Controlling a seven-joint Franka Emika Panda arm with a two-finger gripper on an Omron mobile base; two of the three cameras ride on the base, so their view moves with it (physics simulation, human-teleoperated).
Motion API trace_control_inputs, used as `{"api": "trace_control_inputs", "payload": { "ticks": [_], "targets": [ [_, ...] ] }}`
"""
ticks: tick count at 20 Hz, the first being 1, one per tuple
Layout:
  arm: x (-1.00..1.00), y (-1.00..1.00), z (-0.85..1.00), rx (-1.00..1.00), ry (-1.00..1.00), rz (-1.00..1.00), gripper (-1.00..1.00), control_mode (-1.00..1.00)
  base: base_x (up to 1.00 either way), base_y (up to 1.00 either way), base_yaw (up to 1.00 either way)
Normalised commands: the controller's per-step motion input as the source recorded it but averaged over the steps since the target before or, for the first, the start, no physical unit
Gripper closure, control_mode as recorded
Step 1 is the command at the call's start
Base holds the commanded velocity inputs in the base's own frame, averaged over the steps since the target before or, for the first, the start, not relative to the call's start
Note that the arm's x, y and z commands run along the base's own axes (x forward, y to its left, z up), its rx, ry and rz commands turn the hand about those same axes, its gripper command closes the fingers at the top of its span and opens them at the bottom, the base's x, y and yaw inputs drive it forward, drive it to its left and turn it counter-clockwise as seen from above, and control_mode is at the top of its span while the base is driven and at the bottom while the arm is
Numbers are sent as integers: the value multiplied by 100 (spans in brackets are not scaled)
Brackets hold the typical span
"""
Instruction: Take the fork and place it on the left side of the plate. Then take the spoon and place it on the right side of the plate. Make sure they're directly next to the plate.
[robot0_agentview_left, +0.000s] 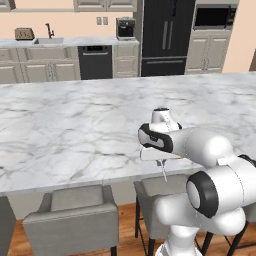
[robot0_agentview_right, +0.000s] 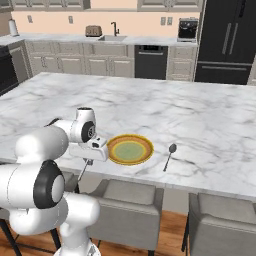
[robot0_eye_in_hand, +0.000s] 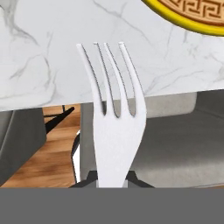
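My gripper (robot0_agentview_right: 88, 161) is shut on the fork (robot0_agentview_right: 84, 171), a pale silver utensil hanging from the jaws over the counter's front edge, just left of the plate (robot0_agentview_right: 112, 150). In the hand view the fork (robot0_eye_in_hand: 114, 127) points its prongs toward the marble edge, gripped low between the fingertips (robot0_eye_in_hand: 92, 177), and the plate's yellow rim (robot0_eye_in_hand: 199, 29) shows at the upper right. The left base view has the gripper (robot0_agentview_left: 160, 161) with the fork (robot0_agentview_left: 163, 172) dangling under it. Right of the plate on the marble, a short gap away, lies the dark spoon (robot0_agentview_right: 169, 156).
The marble island counter (robot0_agentview_right: 200, 115) stretches far back and to both sides. Grey chairs (robot0_agentview_right: 130, 210) stand under its front edge, directly below the fork. Cabinets, a dishwasher and a black fridge line the far wall.
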Motion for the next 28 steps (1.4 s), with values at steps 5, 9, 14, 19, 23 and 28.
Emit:
{"api": "trace_control_inputs", "payload": {
  "ticks": [5,9,14,19,23,28],
  "targets": [
    [-2,0,0,1,2,0,100,-100,0,0,0],
    [13,1,-3,3,4,-6,100,-100,0,0,0],
    [67,0,-10,-4,15,-18,100,-100,0,0,0],
    [82,4,-2,-6,8,-7,100,-100,0,0,0],
    [85,5,0,-7,15,-1,100,-100,0,0,0],
    [84,7,-3,-11,18,0,100,-100,0,0,0]
  ]
}}
